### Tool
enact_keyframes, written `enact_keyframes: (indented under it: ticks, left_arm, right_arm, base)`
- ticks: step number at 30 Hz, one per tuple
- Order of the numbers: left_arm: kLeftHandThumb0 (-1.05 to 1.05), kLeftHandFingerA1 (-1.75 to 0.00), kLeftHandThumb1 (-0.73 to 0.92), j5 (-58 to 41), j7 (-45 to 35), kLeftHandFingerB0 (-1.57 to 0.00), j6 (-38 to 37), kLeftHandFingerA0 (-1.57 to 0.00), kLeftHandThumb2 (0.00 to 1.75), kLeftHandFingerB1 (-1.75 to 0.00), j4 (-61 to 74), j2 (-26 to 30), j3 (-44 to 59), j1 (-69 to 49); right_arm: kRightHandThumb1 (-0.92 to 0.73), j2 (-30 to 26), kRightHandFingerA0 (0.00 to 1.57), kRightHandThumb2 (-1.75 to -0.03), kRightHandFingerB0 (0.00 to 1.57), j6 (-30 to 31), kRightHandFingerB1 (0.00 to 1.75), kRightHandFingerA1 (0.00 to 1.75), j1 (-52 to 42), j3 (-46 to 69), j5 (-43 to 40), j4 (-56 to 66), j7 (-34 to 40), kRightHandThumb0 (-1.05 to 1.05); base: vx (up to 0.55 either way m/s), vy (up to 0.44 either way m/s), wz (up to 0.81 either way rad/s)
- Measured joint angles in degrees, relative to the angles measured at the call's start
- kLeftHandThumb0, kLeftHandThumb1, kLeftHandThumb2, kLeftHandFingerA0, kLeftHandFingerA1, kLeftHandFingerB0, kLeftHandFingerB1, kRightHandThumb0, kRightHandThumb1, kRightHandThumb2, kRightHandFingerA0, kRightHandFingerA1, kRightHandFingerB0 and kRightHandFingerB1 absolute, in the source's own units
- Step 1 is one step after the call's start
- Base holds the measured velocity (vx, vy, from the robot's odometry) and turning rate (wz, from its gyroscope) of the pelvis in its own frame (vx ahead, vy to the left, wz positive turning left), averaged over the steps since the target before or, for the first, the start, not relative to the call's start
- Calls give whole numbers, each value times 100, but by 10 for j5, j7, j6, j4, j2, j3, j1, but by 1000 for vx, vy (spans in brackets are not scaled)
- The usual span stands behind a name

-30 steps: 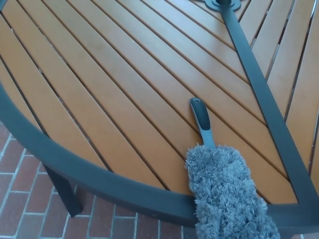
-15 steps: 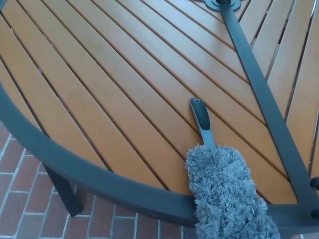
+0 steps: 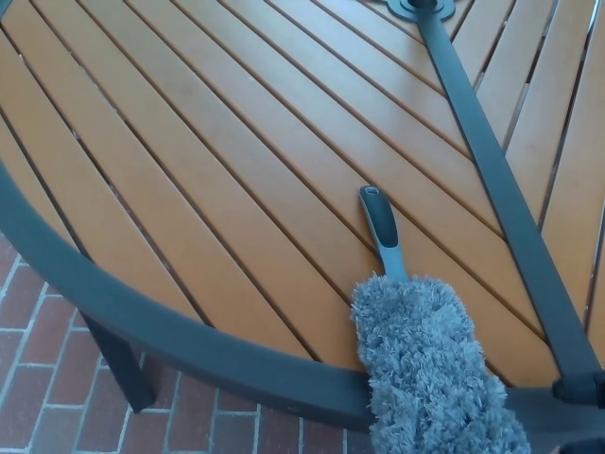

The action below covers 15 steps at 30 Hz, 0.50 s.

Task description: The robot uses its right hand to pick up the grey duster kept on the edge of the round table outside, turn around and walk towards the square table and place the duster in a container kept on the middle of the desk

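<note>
The grey duster (image 3: 425,364) lies at the near edge of the round table (image 3: 189,340). Its fluffy head hangs over the dark rim, and its grey and black handle (image 3: 382,230) points up across the wooden slats. A small black part of my right hand (image 3: 581,390) shows at the lower right picture edge, over the table's rim and to the right of the duster's head. It is apart from the duster. Too little of it shows to tell its state. My left hand is out of sight.
A dark metal bar (image 3: 492,180) runs from the table's hub (image 3: 421,8) at the top down to the rim at lower right. A table leg (image 3: 118,364) stands on the red brick floor (image 3: 38,378) at lower left.
My right hand has come further into the picture at the lower right, moving left towards the duster. The duster has not moved.
</note>
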<state>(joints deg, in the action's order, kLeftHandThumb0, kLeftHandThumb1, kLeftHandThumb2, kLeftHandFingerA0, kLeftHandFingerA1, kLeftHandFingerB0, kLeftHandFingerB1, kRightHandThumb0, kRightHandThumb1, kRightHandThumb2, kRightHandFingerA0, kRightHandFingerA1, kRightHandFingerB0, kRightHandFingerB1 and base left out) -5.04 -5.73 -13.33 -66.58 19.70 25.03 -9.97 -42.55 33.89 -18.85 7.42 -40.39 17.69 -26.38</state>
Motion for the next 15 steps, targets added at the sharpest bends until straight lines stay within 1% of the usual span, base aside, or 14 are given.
enact_keyframes:
  ticks: [1,2,3,4,5,7,8,9,10,15]
  left_arm:
    - [1,-93,45,0,0,-89,0,-98,112,-68,0,0,0,0]
    - [1,-92,44,0,0,-87,0,-96,112,-67,0,0,0,0]
    - [1,-93,45,0,0,-87,0,-98,110,-67,0,0,1,0]
    - [1,-93,45,0,0,-87,0,-98,110,-67,0,0,1,0]
    - [1,-93,45,0,0,-87,0,-97,111,-67,0,0,1,0]
    - [1,-93,45,0,0,-87,0,-97,111,-67,0,0,1,0]
    - [2,-94,43,0,0,-89,0,-97,111,-68,0,0,1,0]
    - [2,-94,43,0,0,-89,0,-97,111,-68,0,0,1,0]
    - [2,-93,43,0,0,-88,0,-96,111,-66,0,0,2,0]
    - [3,-93,42,-1,1,-87,0,-94,113,-67,1,0,4,0]
  right_arm:
    - [-65,-2,16,-119,29,16,66,63,0,-2,-8,3,-1,-105]
    - [-61,-3,6,-118,14,20,60,59,0,-3,-10,4,-1,-103]
    - [-65,-3,12,-119,19,38,63,63,1,-7,-19,4,-1,-105]
    - [-65,-3,12,-119,19,38,63,63,1,-7,-19,4,-1,-105]
    - [-59,-3,15,-105,14,61,61,65,3,-14,-30,4,-2,-105]
    - [-59,-3,15,-105,14,75,61,65,5,-19,-37,4,-2,-105]
    - [-63,-2,0,-116,21,90,57,59,7,-25,-45,4,-2,-103]
    - [-63,-2,0,-116,21,96,57,59,7,-26,-48,3,-3,-103]
    - [-66,-2,0,-117,16,111,56,59,9,-31,-55,3,-3,-105]
    - [-67,16,0,-118,16,162,54,59,19,-51,-83,0,-3,-105]
  base:
    - [0,0,0]
    - [0,0,0]
    - [0,0,0]
    - [0,0,0]
    - [0,0,0]
    - [0,0,0]
    - [0,0,0]
    - [0,0,0]
    - [0,0,0]
    - [0,0,0]
